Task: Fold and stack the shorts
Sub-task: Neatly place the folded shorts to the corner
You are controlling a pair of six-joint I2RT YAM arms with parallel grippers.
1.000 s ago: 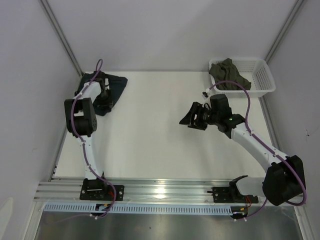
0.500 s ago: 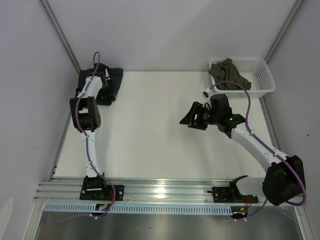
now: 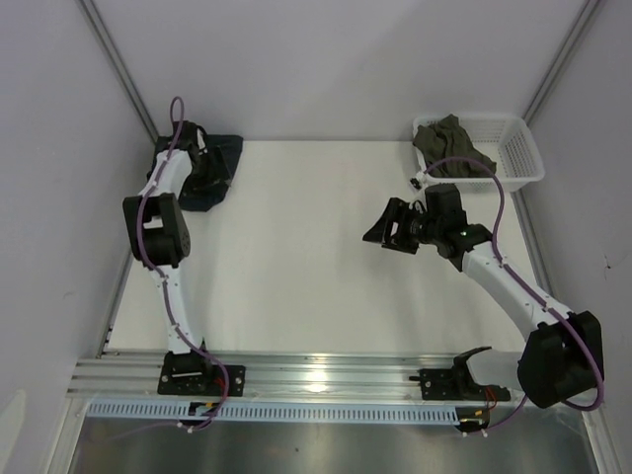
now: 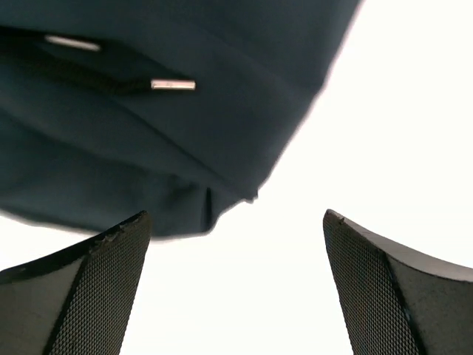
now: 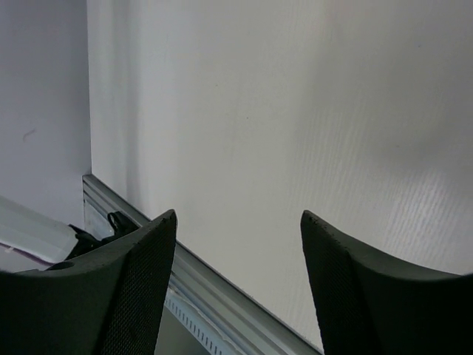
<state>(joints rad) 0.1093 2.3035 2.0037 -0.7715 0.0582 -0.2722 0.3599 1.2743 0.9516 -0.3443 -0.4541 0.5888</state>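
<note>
The dark teal-navy shorts [image 3: 228, 156] lie folded at the table's far left corner. In the left wrist view the shorts [image 4: 148, 140] fill the upper left, with a black drawstring and its pale tip [image 4: 174, 85] on top. My left gripper [image 3: 203, 170] sits over the shorts' near edge; the left gripper [image 4: 236, 285] is open, with only white table between its fingers. Over the table's middle right, my right gripper [image 3: 381, 226] hovers; in its own view the right gripper [image 5: 238, 288] is open and holds nothing.
A white basket [image 3: 523, 158] stands at the far right corner with an olive-green garment [image 3: 449, 148] heaped in its left half. The aluminium rail [image 3: 316, 373] runs along the near edge. Grey walls close in on both sides.
The left gripper carried the shorts back into the far left corner and opened, letting go of them. The right gripper shifted slightly right and spread a little wider.
</note>
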